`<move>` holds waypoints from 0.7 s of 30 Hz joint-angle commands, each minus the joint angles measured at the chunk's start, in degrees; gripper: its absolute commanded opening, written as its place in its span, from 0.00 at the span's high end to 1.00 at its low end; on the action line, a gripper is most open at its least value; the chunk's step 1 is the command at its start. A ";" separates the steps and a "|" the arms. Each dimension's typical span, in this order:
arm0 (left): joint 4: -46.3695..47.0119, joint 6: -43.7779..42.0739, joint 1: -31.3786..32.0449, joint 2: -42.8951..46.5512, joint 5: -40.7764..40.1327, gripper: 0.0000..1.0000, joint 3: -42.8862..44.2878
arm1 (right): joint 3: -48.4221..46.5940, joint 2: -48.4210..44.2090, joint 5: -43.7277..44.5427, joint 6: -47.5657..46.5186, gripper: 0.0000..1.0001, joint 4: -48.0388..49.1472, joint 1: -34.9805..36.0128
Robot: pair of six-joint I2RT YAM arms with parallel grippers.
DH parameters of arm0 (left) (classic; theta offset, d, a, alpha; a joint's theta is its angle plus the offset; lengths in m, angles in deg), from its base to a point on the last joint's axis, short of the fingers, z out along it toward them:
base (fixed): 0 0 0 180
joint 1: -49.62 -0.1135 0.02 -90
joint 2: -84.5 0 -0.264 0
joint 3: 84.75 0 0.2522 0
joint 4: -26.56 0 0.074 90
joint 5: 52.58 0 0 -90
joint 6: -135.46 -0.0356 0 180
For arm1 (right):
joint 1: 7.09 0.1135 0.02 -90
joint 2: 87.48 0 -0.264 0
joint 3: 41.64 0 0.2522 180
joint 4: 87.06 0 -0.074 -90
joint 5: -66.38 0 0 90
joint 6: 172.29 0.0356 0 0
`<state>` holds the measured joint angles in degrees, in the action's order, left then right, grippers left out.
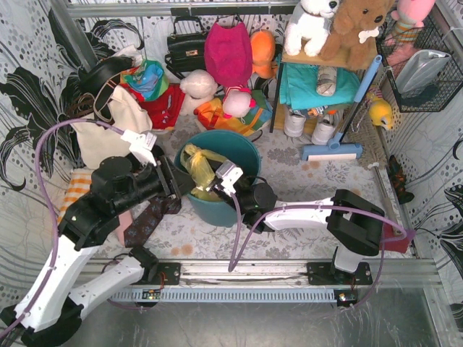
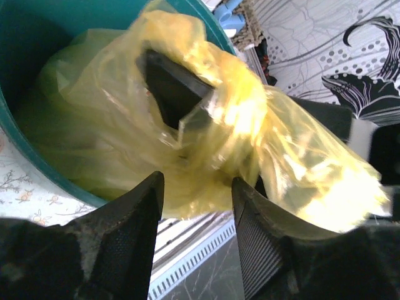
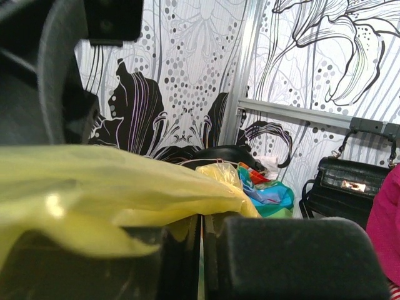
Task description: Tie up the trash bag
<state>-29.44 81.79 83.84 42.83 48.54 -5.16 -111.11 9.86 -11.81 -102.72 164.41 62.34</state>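
The trash bag is seen inside the teal bin, which stands near the middle of the desk; its lower part is laid slack against the bin's inner wall, while its upper part is gathered into a loose bunch and drawn up over the near rim. The plastic is thin, yellow and translucent (a dark angular shape is made out through it in the left wrist view); it is crinkled into many small folds and is washed out to a bright glare where the light strikes it.

The left jaws are held apart, roughly half open, at the bin's near-left side; nothing is clamped between them, and the gathered film hangs just beyond their tips; whether it is touched cannot be told.

The right jaws are pressed fully together at the gathered top of the bag; yellow film is draped over one finger and is carried down into the seam between the two, so a fold of the bag is pinched there.
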 commanded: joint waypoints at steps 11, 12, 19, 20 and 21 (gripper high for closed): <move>-19.18 -4.23 0.80 -7.83 -10.32 0.46 28.26 | 0.33 1.10 -0.83 1.44 1.00 1.07 -0.01; -19.16 -2.89 0.83 -8.61 -11.40 0.46 28.85 | 0.25 1.10 -0.92 1.40 1.00 1.04 -0.06; -20.78 1.19 0.85 -14.78 -16.98 0.48 28.97 | 0.42 0.43 -0.76 1.15 1.00 -0.11 -0.02; -20.22 1.11 0.84 -15.16 -17.08 0.48 28.85 | 0.34 0.40 -0.75 1.17 1.00 -0.42 -0.06; -19.64 1.05 0.77 -15.59 -17.09 0.48 28.96 | 0.26 0.38 -0.91 1.15 1.00 -0.58 -0.07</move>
<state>-49.63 81.51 84.47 29.09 34.83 23.97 -111.11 9.86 -12.02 -102.72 164.41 62.32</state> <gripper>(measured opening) 0.522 0.003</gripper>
